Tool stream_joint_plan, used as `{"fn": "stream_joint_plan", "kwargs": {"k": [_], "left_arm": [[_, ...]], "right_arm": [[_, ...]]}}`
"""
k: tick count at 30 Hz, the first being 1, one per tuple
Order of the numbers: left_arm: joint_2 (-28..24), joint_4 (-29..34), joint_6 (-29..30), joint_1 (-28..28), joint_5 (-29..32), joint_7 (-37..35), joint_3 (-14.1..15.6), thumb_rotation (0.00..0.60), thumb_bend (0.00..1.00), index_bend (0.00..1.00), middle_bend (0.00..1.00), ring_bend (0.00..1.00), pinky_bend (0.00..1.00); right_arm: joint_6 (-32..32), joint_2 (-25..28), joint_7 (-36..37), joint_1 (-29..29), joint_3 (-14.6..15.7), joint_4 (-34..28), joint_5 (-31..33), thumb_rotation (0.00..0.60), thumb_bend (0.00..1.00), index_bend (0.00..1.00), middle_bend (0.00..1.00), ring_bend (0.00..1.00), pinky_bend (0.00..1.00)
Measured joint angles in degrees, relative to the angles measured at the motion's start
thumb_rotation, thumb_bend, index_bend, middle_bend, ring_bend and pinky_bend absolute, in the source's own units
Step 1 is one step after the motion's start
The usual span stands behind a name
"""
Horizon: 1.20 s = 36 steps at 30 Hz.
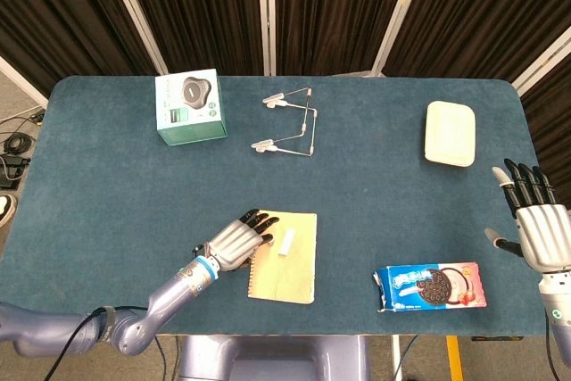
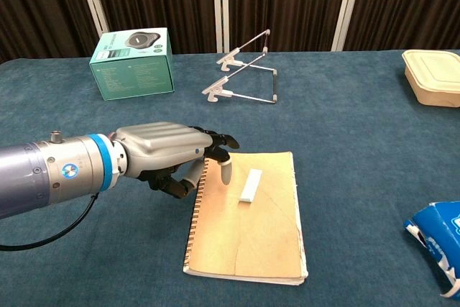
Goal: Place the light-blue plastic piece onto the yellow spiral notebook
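The yellow spiral notebook (image 1: 285, 260) (image 2: 248, 217) lies flat near the table's front edge. A small light-blue plastic piece (image 1: 287, 241) (image 2: 251, 185) rests on its upper part. My left hand (image 1: 235, 242) (image 2: 172, 157) hovers over the notebook's spiral edge, fingers half curled and empty, its fingertips (image 2: 224, 171) a short way left of the piece. At the far right edge of the head view my right hand (image 1: 537, 225) is held up with fingers spread, holding nothing; the chest view does not show it.
A teal box (image 1: 188, 106) (image 2: 133, 62) stands at the back left. A folding wire stand (image 1: 292, 122) (image 2: 246, 70) is behind the notebook. A cream lidded container (image 1: 450, 133) (image 2: 433, 77) sits back right, a blue cookie packet (image 1: 430, 285) (image 2: 440, 239) front right.
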<state>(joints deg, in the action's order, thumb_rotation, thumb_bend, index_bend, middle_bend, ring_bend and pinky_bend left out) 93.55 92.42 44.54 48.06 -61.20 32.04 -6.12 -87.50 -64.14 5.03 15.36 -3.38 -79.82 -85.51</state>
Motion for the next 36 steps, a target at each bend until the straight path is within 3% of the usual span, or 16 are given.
{"fn": "stream_joint_plan", "kwargs": {"k": [15, 36], "left_arm": [[4.96, -4.26, 0.55, 2.25, -0.93, -1.62, 1.17, 0.600, 1.00, 0.32, 0.00, 0.00, 0.00], [5.83, -4.79, 2.15, 2.54, 0.46, -0.21, 4.15, 0.600, 1.00, 0.36, 0.00, 0.00, 0.00]], "right_arm": [[1.10, -0.16, 0.18, -0.83, -1.31, 0.10, -0.14, 0.600, 0.04, 0.01, 0.00, 0.00, 0.00], [1.23, 0.42, 1.32, -1.80, -2.84, -0.22, -0.82, 0.600, 0.04, 0.02, 0.00, 0.00, 0.00]]}}
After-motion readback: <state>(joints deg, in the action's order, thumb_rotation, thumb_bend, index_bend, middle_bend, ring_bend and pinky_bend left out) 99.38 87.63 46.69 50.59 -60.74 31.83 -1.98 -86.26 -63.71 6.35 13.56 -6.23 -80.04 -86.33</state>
